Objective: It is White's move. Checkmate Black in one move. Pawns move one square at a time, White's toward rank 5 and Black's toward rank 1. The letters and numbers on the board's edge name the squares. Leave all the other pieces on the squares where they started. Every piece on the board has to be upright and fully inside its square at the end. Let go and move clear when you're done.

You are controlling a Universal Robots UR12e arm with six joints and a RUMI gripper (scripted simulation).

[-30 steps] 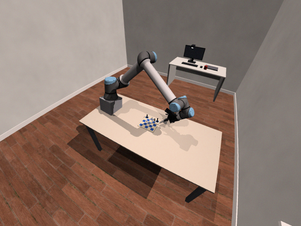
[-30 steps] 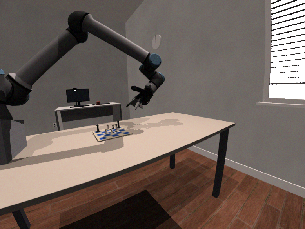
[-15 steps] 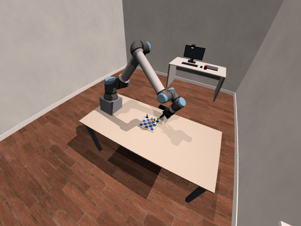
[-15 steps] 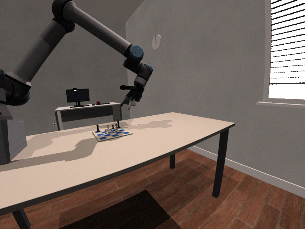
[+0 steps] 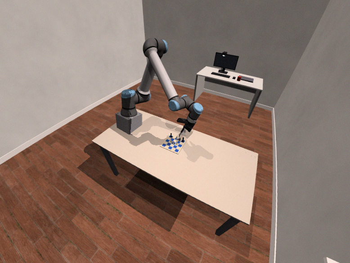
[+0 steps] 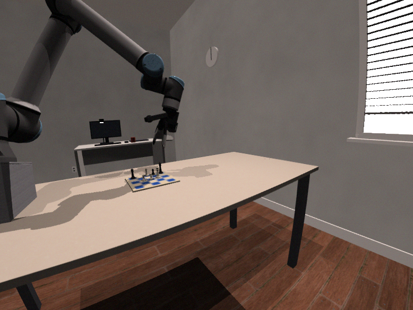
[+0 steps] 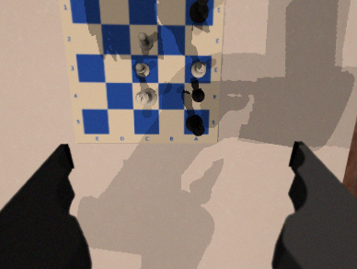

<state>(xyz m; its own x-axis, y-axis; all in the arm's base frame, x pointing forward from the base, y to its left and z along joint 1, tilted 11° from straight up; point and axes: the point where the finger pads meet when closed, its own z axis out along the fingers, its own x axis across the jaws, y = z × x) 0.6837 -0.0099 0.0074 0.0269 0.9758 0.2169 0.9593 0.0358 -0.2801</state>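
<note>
Jaws spread to the full, nothing between them. The gripper (image 7: pixel 181 184) is held above the table (image 7: pixel 37 92), pointing down, off the rank-5 edge of the board (image 7: pixel 89 99); in the wrist view the two dark fingers frame bare table top and arm shadow.

Board seen from the wrist with rank 1 at the top and rank 5 nearest the gripper, files running E to A from left to right.

White pieces noted: one on C4 (image 7: pixel 145 97), one on C3 (image 7: pixel 142 69), one on A3 (image 7: pixel 199 69), and a slim one on C2 (image 7: pixel 144 41). Kinds cannot be told apart with certainty from above.

Black pieces noted: one on A5 (image 7: pixel 195 122), a small one on A4 (image 7: pixel 198 95), one on A1 (image 7: pixel 200 10), partly cut by the frame's top edge.

All pieces appear upright and inside their squares.

In the exterior view the gripper (image 6: pixel 160 141) hangs well above the board's (image 6: pixel 138 188) far side, fingers downward.
</note>
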